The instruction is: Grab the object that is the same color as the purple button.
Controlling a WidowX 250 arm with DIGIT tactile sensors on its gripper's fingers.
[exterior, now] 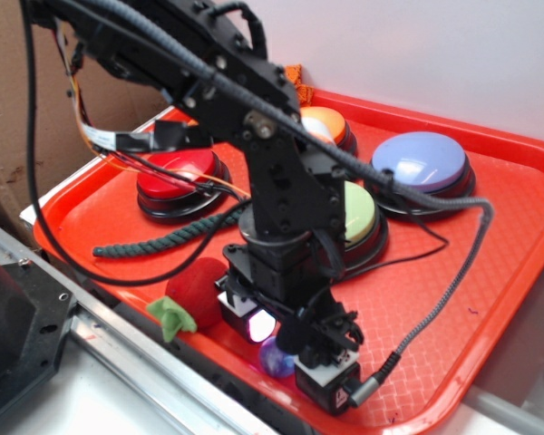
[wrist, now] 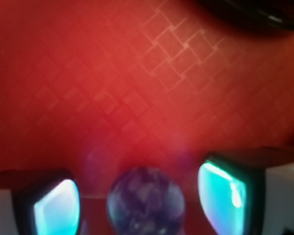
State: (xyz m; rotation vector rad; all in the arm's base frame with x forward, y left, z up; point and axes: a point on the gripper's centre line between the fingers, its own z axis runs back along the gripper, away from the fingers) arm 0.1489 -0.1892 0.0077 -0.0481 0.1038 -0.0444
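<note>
One red tray (exterior: 490, 299) holds everything. On it, the purple button (exterior: 421, 166) sits at the far right, well apart from the arm's tip. The gripper (exterior: 276, 349) points down near the tray's front edge, jaws apart, with gaps on both sides of the ball (wrist: 146, 200). The small purple ball rests on the tray between the fingers (wrist: 56, 208).

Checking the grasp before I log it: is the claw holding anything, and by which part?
Nothing is held yet. The claw is open, its fingers on either side of the purple ball, with gaps showing.
</note>
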